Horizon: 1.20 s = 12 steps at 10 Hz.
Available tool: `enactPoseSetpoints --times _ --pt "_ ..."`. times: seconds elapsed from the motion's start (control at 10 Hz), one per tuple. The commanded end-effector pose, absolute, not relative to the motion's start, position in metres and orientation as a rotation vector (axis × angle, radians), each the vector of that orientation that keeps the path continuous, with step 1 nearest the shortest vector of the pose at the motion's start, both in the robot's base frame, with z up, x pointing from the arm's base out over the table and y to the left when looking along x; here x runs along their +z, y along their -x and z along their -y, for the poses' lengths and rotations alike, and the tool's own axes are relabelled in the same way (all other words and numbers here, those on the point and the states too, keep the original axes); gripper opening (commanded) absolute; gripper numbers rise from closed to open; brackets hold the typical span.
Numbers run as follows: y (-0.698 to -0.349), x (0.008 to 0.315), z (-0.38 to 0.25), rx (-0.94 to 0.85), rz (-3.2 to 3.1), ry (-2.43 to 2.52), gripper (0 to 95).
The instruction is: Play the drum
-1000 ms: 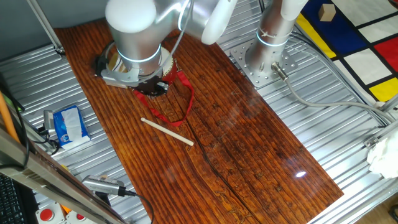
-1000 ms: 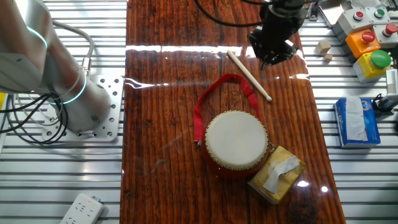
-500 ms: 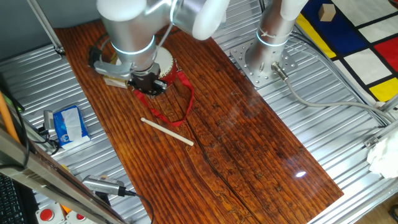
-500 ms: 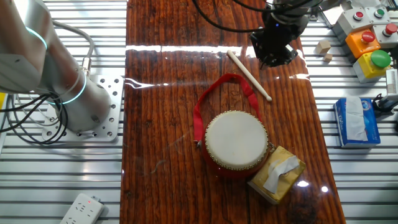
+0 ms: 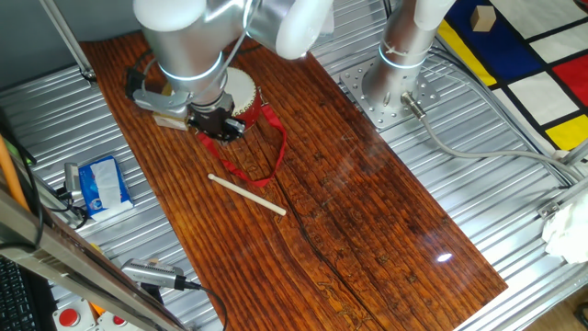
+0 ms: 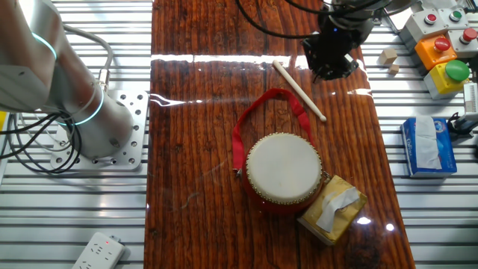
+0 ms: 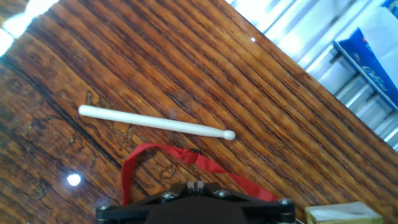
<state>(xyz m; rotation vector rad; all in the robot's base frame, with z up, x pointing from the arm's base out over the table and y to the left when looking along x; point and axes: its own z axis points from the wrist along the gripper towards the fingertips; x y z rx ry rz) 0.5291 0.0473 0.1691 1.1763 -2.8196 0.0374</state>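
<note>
The dark-grained wooden bench (image 6: pixel 194 149) carries everything, and above it the silver-grey arm's black jaws (image 6: pixel 331 60) have only turned a little in place over the last second while staying high; I read this as the hand lining itself up over the beater rather than the drum, so no playing has begun. The small round drum with a red barrel body and cream-white skin (image 6: pixel 284 170) sits well apart from the jaws, on the side toward the arm's base, touching a gold pack of tissues. Its thin red strap (image 6: pixel 258 104) loops out toward the jaws. The thin light wooden stick (image 6: pixel 299 90) lies flat just beside the jaws, untouched, just beyond the strap. The fixed view from the arm's base side hides most of the drum behind the wrist, whereas the opposite one shows its skin whole; the hand view shows the stick (image 7: pixel 155 122) lying ahead of the hand with the strap (image 7: pixel 186 155) curling close beneath. The jaws are clenched, with nothing between them.
</note>
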Motion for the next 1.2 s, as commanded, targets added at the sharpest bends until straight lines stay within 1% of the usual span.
enactPoseSetpoints --times 0.1,0.4,1.2 --pt "-0.530 0.169 -0.047 0.032 2.831 -1.146 0.0" --pt "-0.530 0.169 -0.047 0.028 2.860 -1.067 0.0" --pt "-0.518 0.158 -0.120 0.042 2.928 -0.883 0.0"
